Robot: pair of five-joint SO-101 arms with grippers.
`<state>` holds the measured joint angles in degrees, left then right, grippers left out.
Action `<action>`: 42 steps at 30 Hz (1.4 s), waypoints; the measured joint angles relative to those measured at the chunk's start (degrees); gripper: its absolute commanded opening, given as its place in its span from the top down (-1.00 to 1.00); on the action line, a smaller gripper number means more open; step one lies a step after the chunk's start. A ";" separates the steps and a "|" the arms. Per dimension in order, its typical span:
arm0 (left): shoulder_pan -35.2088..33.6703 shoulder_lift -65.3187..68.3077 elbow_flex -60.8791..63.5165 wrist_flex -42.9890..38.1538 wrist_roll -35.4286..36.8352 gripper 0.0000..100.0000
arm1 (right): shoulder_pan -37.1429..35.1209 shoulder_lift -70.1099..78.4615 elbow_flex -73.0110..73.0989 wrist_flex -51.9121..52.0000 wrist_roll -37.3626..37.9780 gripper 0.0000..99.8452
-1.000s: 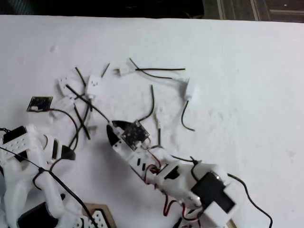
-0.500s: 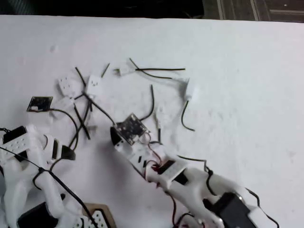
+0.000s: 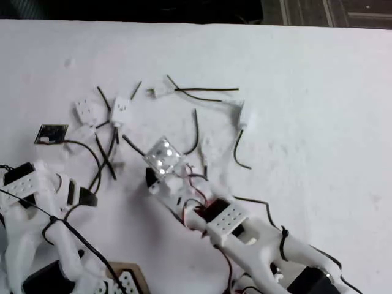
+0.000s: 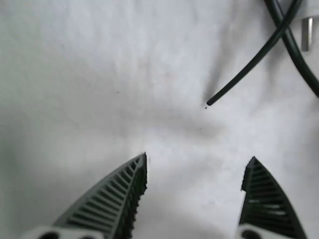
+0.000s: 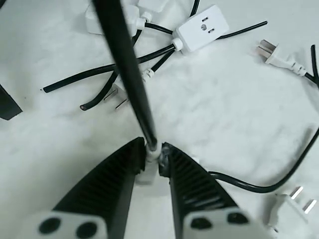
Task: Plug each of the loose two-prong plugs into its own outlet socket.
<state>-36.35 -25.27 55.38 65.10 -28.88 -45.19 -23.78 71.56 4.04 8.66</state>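
White plug pinched in the right gripper, left gripper spread.
The plug is clamped between the right fingers, its black cord leading away from them, near a white outlet socket lying on the bench; the left fingers are held wide apart over bare bench.

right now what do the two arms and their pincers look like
The left arm and right arm are white plastic shells with black motor blocks. Thin red and black wires run along the right arm; a black cable loops over the left arm. The left pincer and right pincer each have two dark, pointed fingers, ridged inside, on white bases with round holes.
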 measured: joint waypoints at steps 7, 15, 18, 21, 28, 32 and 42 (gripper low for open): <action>0.00 0.00 0.00 0.00 0.00 0.39 | 0.09 -0.62 -1.49 5.71 0.00 0.97; 0.00 0.00 0.00 0.00 0.00 0.39 | -0.70 -0.70 -6.07 14.42 -3.69 0.97; 0.00 0.00 0.00 0.00 0.00 0.39 | -0.70 -0.70 -8.26 19.34 -5.98 0.97; 0.00 0.00 0.00 0.00 0.00 0.39 | -0.70 -0.70 -8.88 21.80 -7.21 0.97; 0.00 0.00 0.00 0.00 0.00 0.39 | -0.70 -0.44 -10.55 23.12 -11.16 0.97; 0.00 0.00 0.00 0.00 0.00 0.39 | -0.70 3.34 -13.19 23.12 -11.78 0.97; 0.00 0.00 0.00 0.00 0.00 0.39 | -0.70 10.99 -18.55 24.26 -12.04 0.97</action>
<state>-36.35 -25.27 55.38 65.10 -28.88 -45.89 -12.79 53.01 28.31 -3.38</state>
